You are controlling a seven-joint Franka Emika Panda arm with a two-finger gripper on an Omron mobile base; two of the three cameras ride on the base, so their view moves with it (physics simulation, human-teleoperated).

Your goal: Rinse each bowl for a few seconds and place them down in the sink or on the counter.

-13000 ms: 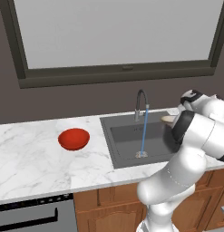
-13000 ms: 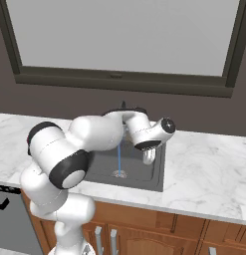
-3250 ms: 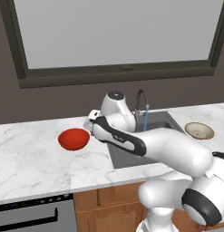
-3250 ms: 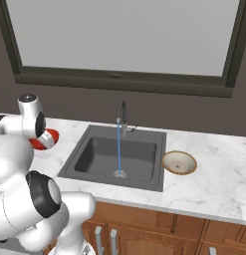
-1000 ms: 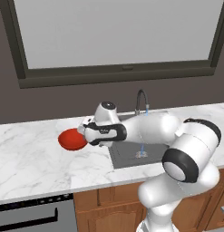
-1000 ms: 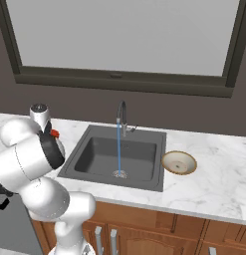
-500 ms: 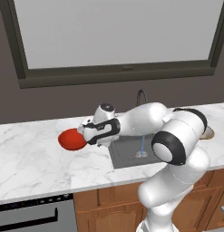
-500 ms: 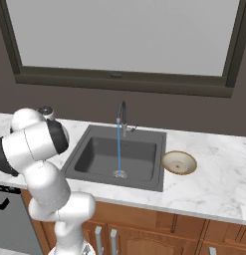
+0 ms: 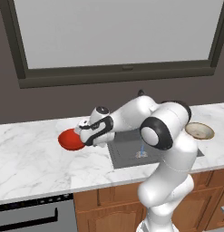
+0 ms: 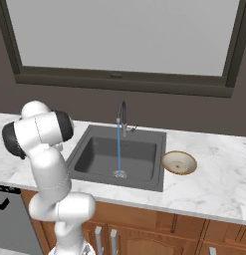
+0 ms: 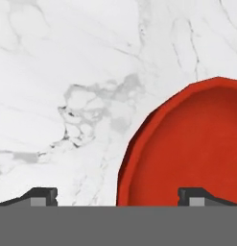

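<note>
The red bowl (image 9: 69,139) sits on the white marble counter (image 9: 31,158) left of the sink (image 9: 127,154). My gripper (image 9: 82,135) is at the bowl's right edge, pointing down. In the hand view the gripper (image 11: 119,198) is open. Its jaws straddle the rim of the red bowl (image 11: 187,149), one fingertip (image 11: 41,196) over bare counter (image 11: 67,72) and the other over the bowl's inside. The beige bowl (image 10: 179,163) stands upright on the counter right of the sink (image 10: 99,152); it also shows beyond my arm (image 9: 199,130).
Water runs from the dark arched faucet (image 10: 122,117) down to the drain (image 10: 119,174). A dark window frame runs along the wall behind the counter. A dishwasher front (image 9: 27,215) sits below the counter at left, with wooden cabinets beside it.
Over the last second my hand has stayed at the red bowl's right rim and the elbow has swung up. The beige bowl, once at the faucet, now rests right of the sink.
</note>
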